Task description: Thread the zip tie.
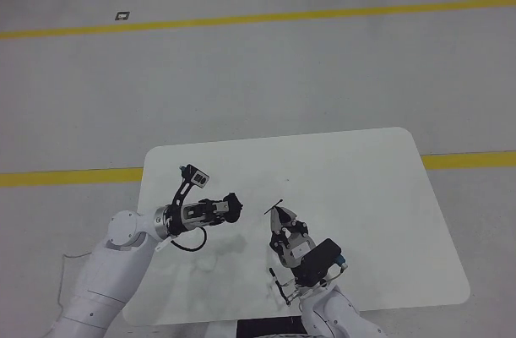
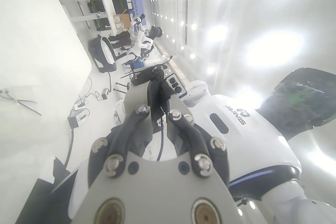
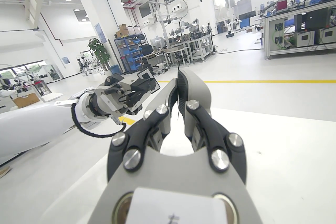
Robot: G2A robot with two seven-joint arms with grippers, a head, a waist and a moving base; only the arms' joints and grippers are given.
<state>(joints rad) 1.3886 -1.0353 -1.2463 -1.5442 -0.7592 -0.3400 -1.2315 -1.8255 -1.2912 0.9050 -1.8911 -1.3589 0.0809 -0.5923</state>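
A thin black zip tie [image 3: 178, 112] is pinched upright between the pads of my right gripper [image 3: 178, 78], which is shut on it. In the top view its short free end [image 1: 273, 205] sticks out past the right gripper [image 1: 279, 218], above the white table [image 1: 367, 186] near its centre. My left gripper [image 1: 234, 207] hovers a short way to the left, pointing at the right one. Its black-wrapped fingertips [image 2: 153, 76] are pressed together, and I see nothing clearly held between them. From the right wrist, the left gripper [image 3: 131, 100] is seen close by and apart from the tie.
The table's right and far parts [image 1: 367, 169] are bare white surface. Its rounded front edge lies just under both arms. A yellow floor line [image 1: 63, 177] runs behind the table. Thin black strips [image 2: 21, 103] lie on a white surface in the left wrist view.
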